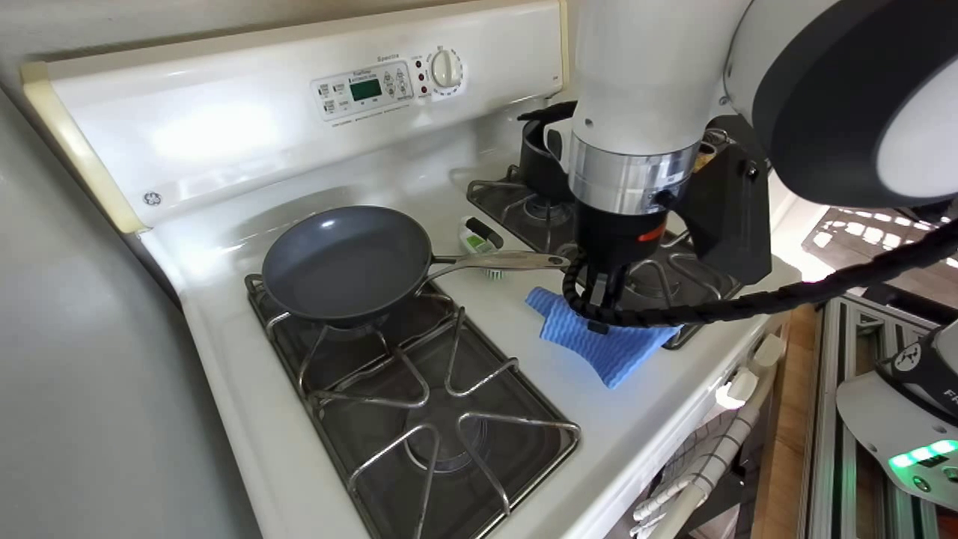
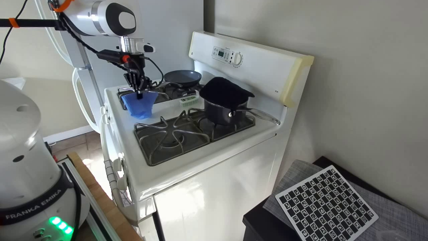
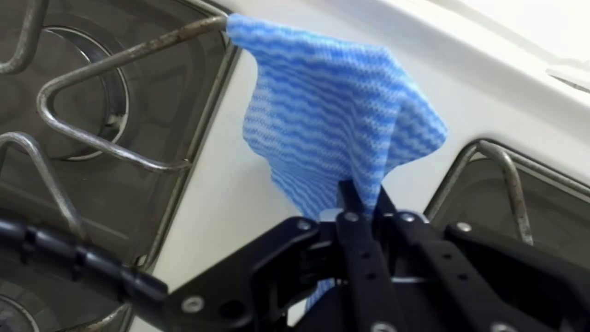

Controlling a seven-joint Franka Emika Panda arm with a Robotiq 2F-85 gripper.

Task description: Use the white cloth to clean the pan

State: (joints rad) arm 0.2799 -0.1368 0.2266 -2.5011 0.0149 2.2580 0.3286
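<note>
The white cloth, in fact blue with wavy stripes, shows in both exterior views (image 1: pixel 610 355) (image 2: pixel 138 106) and in the wrist view (image 3: pixel 318 106). My gripper (image 1: pixel 601 323) is shut on a pinched fold of it, with the rest spreading below and around the fingers. The fingertips also show in an exterior view (image 2: pixel 139 95) and in the wrist view (image 3: pixel 365 191). The cloth is over the white strip between the burners; I cannot tell whether it touches the surface. The dark grey pan (image 1: pixel 348 262) sits on the back burner near the fridge, also in an exterior view (image 2: pixel 183 77). Its inside looks bare.
The pan's handle (image 1: pixel 509 260) points across the middle strip. A green-and-white brush (image 1: pixel 479 238) lies beside it. A black pot (image 2: pixel 222 112) with a dark cloth (image 2: pixel 227 92) over it stands on another burner. Raised metal grates (image 1: pixel 441 419) flank the strip. The back panel (image 1: pixel 262 105) rises behind.
</note>
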